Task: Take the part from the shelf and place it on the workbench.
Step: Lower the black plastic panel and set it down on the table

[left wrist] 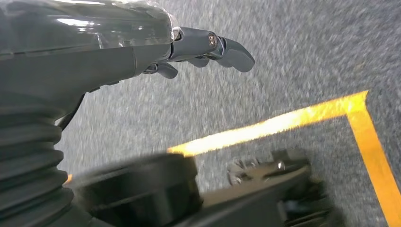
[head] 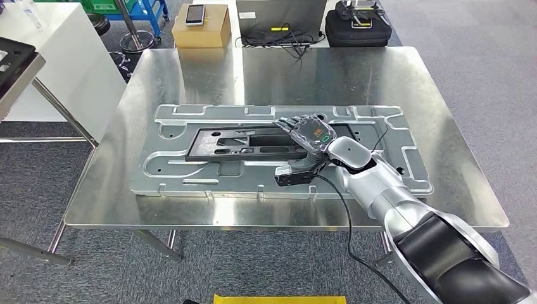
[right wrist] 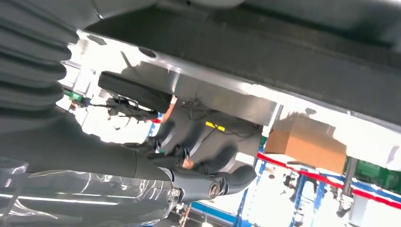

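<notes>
The workbench (head: 190,76) is bare brushed steel on grey carpet. On it lies a large silver stamped panel (head: 190,183), and on that the black part (head: 240,144). The right hand (head: 308,133) rests over the part's right end, fingers extended, grasping nothing. The left hand (left wrist: 208,47) hangs released above yellow floor tape (left wrist: 283,123). Beyond the workbench sits a cardboard box (head: 202,28). No writing is readable.

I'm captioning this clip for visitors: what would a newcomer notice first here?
First, the large silver stamped panel lying flat in the middle of the steel workbench, with a black frame part on it. Next, the robot's right hand stretched over that part's right end. Its left hand hangs above grey carpet.
</notes>
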Motion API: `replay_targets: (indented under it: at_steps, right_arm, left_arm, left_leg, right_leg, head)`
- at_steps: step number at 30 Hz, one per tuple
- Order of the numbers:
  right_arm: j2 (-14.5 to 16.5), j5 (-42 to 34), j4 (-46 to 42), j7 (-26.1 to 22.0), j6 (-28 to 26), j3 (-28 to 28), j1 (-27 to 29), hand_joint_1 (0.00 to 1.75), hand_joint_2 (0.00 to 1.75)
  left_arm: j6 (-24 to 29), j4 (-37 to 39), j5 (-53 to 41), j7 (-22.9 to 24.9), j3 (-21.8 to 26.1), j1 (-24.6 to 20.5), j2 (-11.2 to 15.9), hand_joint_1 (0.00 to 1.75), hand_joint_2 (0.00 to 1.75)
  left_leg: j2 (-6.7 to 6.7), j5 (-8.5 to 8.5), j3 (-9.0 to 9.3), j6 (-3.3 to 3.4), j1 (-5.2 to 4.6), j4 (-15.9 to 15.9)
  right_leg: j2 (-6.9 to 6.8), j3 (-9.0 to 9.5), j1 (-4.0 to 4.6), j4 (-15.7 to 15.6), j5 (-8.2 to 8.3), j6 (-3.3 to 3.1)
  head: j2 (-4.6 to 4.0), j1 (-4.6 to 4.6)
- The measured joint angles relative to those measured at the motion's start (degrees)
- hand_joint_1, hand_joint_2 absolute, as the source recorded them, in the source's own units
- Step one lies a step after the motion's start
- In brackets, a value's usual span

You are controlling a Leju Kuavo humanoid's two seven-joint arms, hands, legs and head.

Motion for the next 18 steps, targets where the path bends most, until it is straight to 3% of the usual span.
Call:
replay_targets:
  at_steps: [2,3,4,7,8,11,13,16,17,18]
  right_arm:
    - [0.0,-0.2,0.2,0.2,0.0,-0.3,-0.5,0.00,0.00]
    - [-0.1,-0.2,0.3,0.5,0.0,-0.6,-0.9,0.00,0.00]
    - [-0.3,-0.3,0.3,0.8,0.0,-1.0,-1.4,0.00,0.00]
    - [-1.5,-0.4,-0.2,1.6,0.2,-2.3,-3.8,0.00,0.00]
    - [-2.1,-0.5,-0.4,1.7,0.4,-2.8,-4.8,0.00,0.00]
    - [-4.0,-0.7,-1.2,1.8,1.1,-4.1,-7.3,0.00,0.00]
    - [-5.2,-0.6,-1.7,1.8,1.2,-4.7,-8.2,0.00,0.00]
    - [-7.0,0.3,-3.0,2.3,1.8,-5.3,-9.4,0.00,0.00]
    - [-7.9,0.6,-3.6,2.4,2.4,-5.5,-9.9,0.00,0.00]
    - [-9.0,0.9,-4.4,2.5,3.2,-5.7,-10.4,0.00,0.00]
  left_arm:
    - [-0.5,0.0,0.4,0.2,0.5,0.2,0.0,0.00,0.00]
    - [-0.7,0.0,0.4,0.3,0.6,0.4,0.0,0.00,0.00]
    - [-0.9,0.0,0.4,0.4,0.7,0.5,0.1,0.00,0.00]
    - [-1.4,0.0,0.5,0.3,1.0,0.7,0.2,0.00,0.00]
    - [-1.4,0.0,0.5,0.3,1.0,0.8,0.2,0.00,0.00]
    - [-1.5,0.0,0.5,0.2,1.0,1.1,0.3,0.00,0.00]
    - [-1.5,0.0,0.5,0.4,1.1,1.2,0.4,0.00,0.00]
    - [-1.6,0.0,0.1,1.3,1.1,1.0,0.4,0.00,0.00]
    - [-1.6,0.0,0.0,1.5,1.1,1.0,0.5,0.00,0.00]
    - [-1.7,0.0,-0.2,1.7,1.1,1.0,0.5,0.00,0.00]
  left_leg:
    - [0.02,-2.27,-2.24,-0.22,0.17,5.9]
    - [0.03,-1.81,-1.95,-0.23,0.22,5.8]
    - [0.04,-0.37,-0.47,-0.17,0.27,3.4]
    - [0.01,4.12,5.65,0.44,0.23,-7.9]
    - [-0.02,4.70,6.36,0.78,0.11,-9.7]
    - [0.01,5.86,5.85,2.11,-0.28,-10.6]
    - [0.13,6.97,5.41,3.01,-0.23,-11.3]
    - [0.19,8.43,3.77,3.68,-0.32,-11.5]
    - [0.14,8.93,3.10,3.76,-0.40,-11.4]
    - [0.07,9.45,2.39,3.80,-0.46,-11.4]
  right_leg:
    - [-0.01,-0.12,0.07,0.1,0.04,-0.04]
    - [-0.02,-0.16,0.09,0.2,0.06,-0.02]
    - [-0.02,-0.19,0.08,0.3,0.09,0.03]
    - [-0.02,-0.53,0.22,0.5,0.39,0.59]
    - [-0.01,-0.79,0.24,0.6,0.63,0.96]
    - [0.01,-1.38,-0.07,0.4,1.32,2.27]
    - [0.02,-2.27,-0.25,2.5,-1.10,2.77]
    - [0.04,-5.46,-0.29,13.1,-8.60,3.10]
    - [0.04,-5.90,-0.29,15.9,-9.81,3.16]
    - [0.04,-5.40,-0.27,16.8,-9.79,3.14]
  head:
    - [0.00,0.00]
    - [0.00,0.00]
    - [0.00,0.00]
    - [0.00,0.00]
    - [0.00,0.00]
    - [0.00,0.00]
    - [0.00,0.00]
    - [0.00,0.00]
    - [0.00,0.00]
    - [0.00,0.00]
